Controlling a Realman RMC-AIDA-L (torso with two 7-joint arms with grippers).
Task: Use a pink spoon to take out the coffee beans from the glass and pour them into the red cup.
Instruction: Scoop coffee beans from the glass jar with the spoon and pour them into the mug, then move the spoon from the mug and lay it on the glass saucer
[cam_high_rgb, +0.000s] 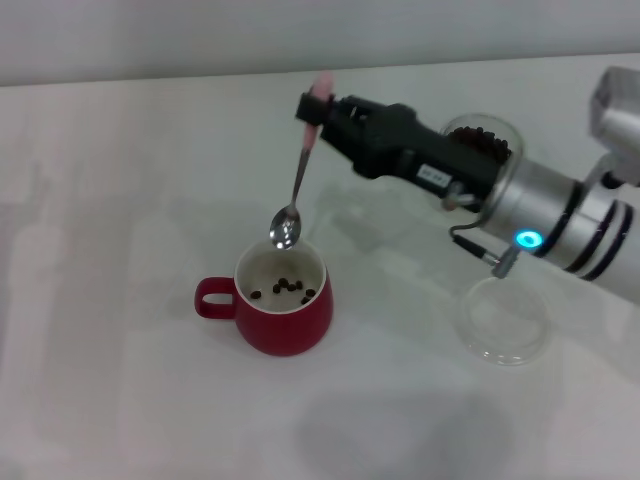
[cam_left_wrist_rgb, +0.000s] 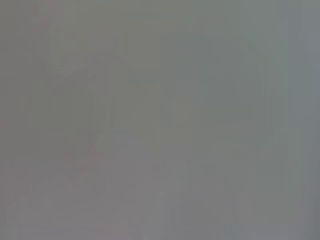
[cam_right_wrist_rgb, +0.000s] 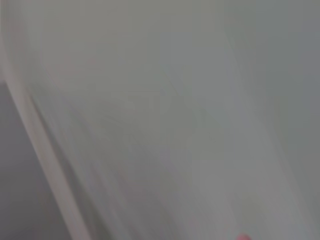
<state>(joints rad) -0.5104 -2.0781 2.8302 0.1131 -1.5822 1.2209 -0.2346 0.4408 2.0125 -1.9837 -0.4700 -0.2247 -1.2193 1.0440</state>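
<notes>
Pouring step — right gripper (cam_high_rgb: 322, 112), jaws closed on pink spoon (cam_high_rgb: 297, 180), hangs its emptied-looking bowl over red cup (cam_high_rgb: 283, 305); next, return to glass (cam_high_rgb: 483, 143).

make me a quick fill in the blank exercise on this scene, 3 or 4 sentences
1. The right gripper holds the spoon by its ____ handle.
2. The spoon's bowl hangs just above the rim of the ____ cup.
3. A few coffee beans lie ____ the cup.
4. The cup's handle points to the robot's ____.

Missing words: pink; red; inside; left
</notes>
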